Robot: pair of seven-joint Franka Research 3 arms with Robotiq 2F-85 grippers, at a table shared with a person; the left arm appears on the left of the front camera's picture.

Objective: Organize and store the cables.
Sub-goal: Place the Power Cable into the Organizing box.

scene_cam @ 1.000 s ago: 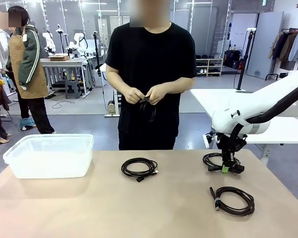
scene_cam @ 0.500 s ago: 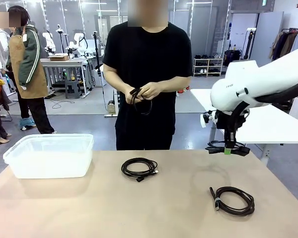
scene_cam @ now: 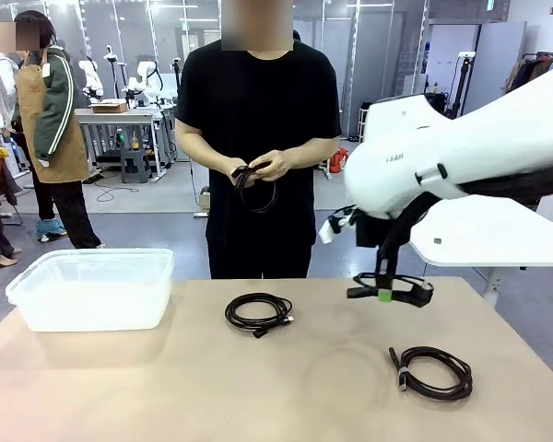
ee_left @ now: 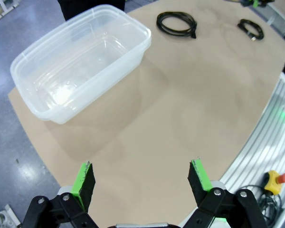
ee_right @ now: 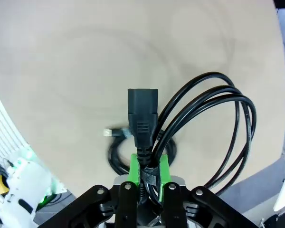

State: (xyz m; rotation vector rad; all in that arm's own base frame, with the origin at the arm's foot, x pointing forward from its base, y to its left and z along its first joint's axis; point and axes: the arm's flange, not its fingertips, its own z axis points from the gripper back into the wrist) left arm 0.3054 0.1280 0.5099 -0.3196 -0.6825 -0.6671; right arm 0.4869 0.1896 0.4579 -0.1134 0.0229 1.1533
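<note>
My right gripper [scene_cam: 385, 295] is shut on a coiled black cable [scene_cam: 398, 284] and holds it in the air above the table's right half. In the right wrist view the green pads [ee_right: 134, 172] pinch the coil [ee_right: 213, 123] just below its chunky plug [ee_right: 142, 122]. Two more coiled cables lie on the table: one at the centre [scene_cam: 258, 313], one at the front right [scene_cam: 431, 371]. The person at the far side holds another cable [scene_cam: 255, 187] in both hands. My left gripper [ee_left: 141, 180] hangs open above the table's left part with nothing between its fingers.
A clear plastic container [scene_cam: 92, 287] stands empty at the table's left; it is also in the left wrist view [ee_left: 28, 85], with the two lying cables [ee_left: 176, 23] [ee_left: 251, 28] beyond it. A red emergency button [ee_left: 274, 179] sits off the table edge.
My right gripper has lifted its cable off the table's far right and carried it up and to the left. The person has shifted slightly left, still handling a cable.
</note>
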